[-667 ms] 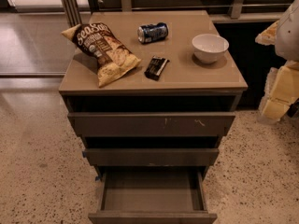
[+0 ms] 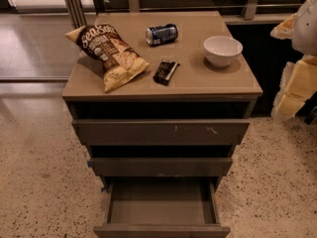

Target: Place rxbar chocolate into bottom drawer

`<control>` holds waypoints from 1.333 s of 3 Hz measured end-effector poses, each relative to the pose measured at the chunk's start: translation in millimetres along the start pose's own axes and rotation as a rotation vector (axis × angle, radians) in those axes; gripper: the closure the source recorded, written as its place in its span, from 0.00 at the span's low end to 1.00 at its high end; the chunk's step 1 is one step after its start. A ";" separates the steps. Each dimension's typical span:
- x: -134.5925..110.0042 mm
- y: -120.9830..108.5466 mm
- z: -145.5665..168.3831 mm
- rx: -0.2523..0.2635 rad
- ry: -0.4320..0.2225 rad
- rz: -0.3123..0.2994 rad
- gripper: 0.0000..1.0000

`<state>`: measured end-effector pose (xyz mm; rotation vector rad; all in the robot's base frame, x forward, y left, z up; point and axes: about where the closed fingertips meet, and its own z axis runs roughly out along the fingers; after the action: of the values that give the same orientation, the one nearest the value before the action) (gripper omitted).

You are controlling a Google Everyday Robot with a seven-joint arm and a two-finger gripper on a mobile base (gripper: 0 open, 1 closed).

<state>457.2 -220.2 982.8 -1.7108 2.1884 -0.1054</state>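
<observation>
The rxbar chocolate (image 2: pixel 165 72) is a small dark bar lying flat on the cabinet top (image 2: pixel 198 86), near the middle. The bottom drawer (image 2: pixel 161 207) is pulled open, and the part of its inside that shows is empty. The two drawers above it, the top one (image 2: pixel 161 132) and the middle one (image 2: pixel 161 166), stick out only a little. My gripper (image 2: pixel 297 78) is at the right edge of the view, beside the cabinet and off its top, well away from the bar. Only pale white and yellow parts of it show.
A tan-and-brown chip bag (image 2: pixel 108 53) lies at the left of the cabinet top. A blue soda can (image 2: pixel 161 34) lies on its side at the back. A white bowl (image 2: pixel 222 50) stands at the right. Speckled floor (image 2: pixel 39 182) surrounds the cabinet.
</observation>
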 end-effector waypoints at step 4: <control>-96.8 -107.9 100.2 -0.113 -0.183 -0.115 0.00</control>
<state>609.0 -140.5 941.7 -1.8289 1.9971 0.1429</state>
